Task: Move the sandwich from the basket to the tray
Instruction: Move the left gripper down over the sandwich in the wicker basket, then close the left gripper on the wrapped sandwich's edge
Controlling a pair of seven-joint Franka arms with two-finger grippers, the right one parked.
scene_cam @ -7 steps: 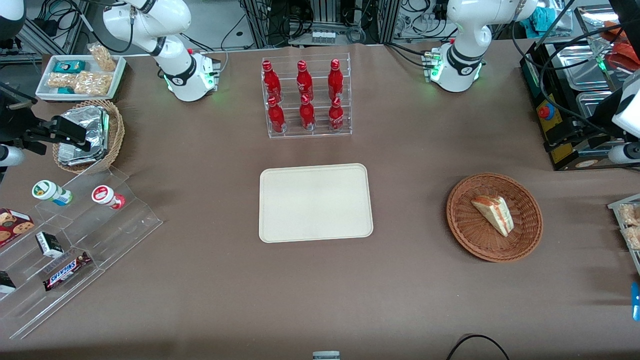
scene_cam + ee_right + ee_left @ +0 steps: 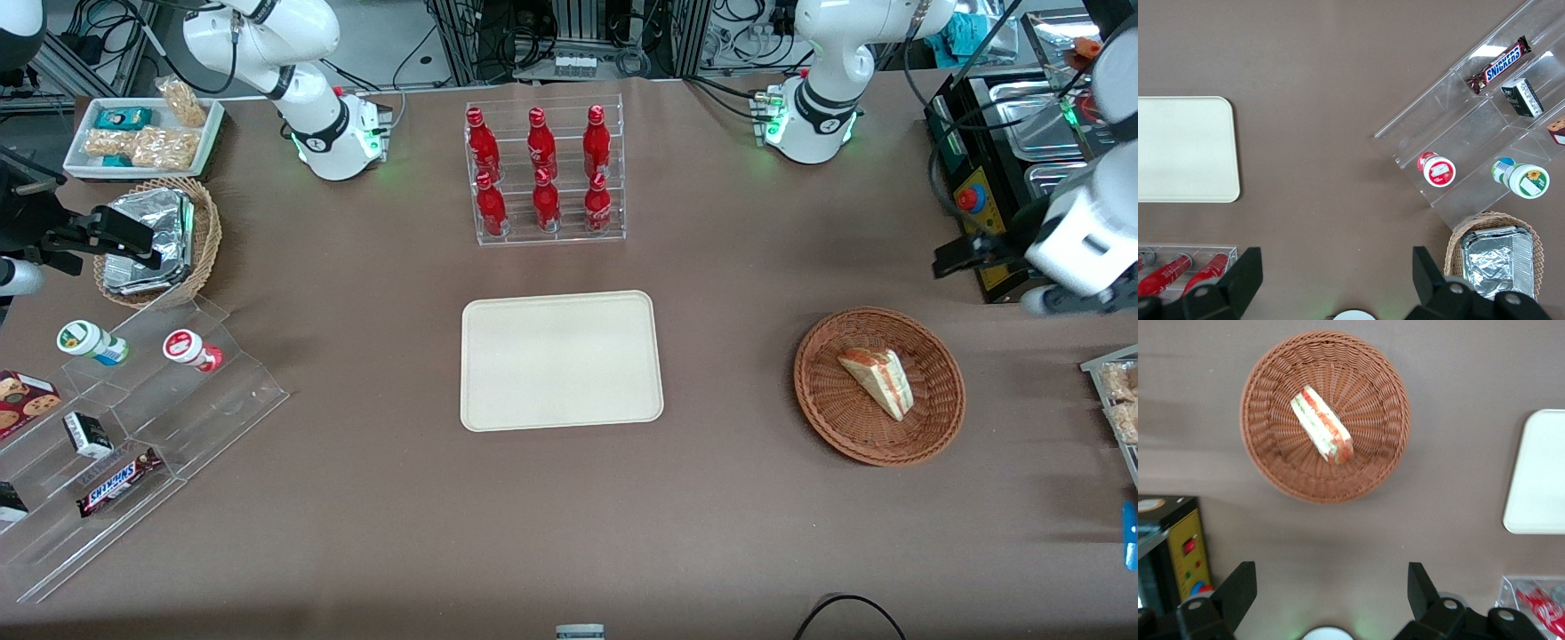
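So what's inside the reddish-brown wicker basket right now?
One sandwich lies in the basket; the weave beneath it is hidden. The open gripper hovers above the table, outside the rim.

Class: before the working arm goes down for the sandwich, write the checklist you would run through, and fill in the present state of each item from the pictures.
1. Sandwich lies in the basket, nothing on top of it: ok.
2. Gripper fingers open wide enough for the wedge: ok.
3. Gripper directly above the sandwich: not ok; it hangs high, farther from the front camera than the basket.
4. Tray bare, ready to receive: ok.
5. Path from basket to tray free of objects on the table: ok.
6. How firm the sandwich is to grip: cannot tell.
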